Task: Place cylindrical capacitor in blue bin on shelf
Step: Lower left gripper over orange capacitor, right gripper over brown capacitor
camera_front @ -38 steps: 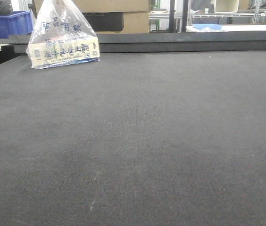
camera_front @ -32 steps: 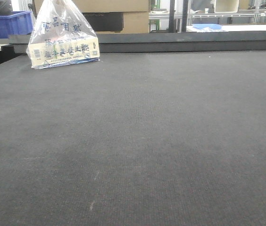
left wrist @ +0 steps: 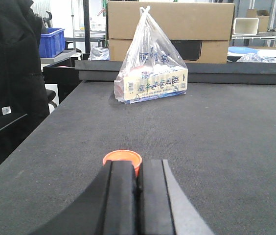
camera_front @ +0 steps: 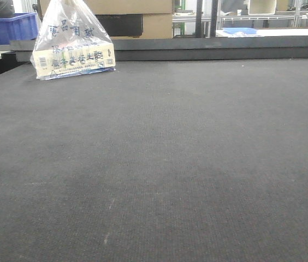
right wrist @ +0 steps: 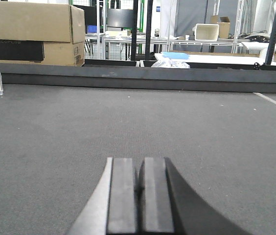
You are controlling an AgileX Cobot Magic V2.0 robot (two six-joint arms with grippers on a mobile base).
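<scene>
An orange round cylinder with an open rim (left wrist: 122,157), which looks like the capacitor, stands on the dark table just beyond my left gripper's tips. The left finger partly hides it. My left gripper (left wrist: 138,165) is shut, with the jaws together and nothing seen between them. My right gripper (right wrist: 141,162) is shut and empty, low over bare table. A blue bin (left wrist: 51,41) stands beyond the table's far left corner and also shows in the front view (camera_front: 13,27). Metal shelving is in view beyond the table's back edge. Neither gripper shows in the front view.
A clear plastic bag holding a printed box (camera_front: 73,46) stands at the table's far left and also shows in the left wrist view (left wrist: 151,68). Cardboard boxes (left wrist: 170,29) sit behind the raised back edge (camera_front: 208,49). A black garment (left wrist: 11,73) hangs left of the table.
</scene>
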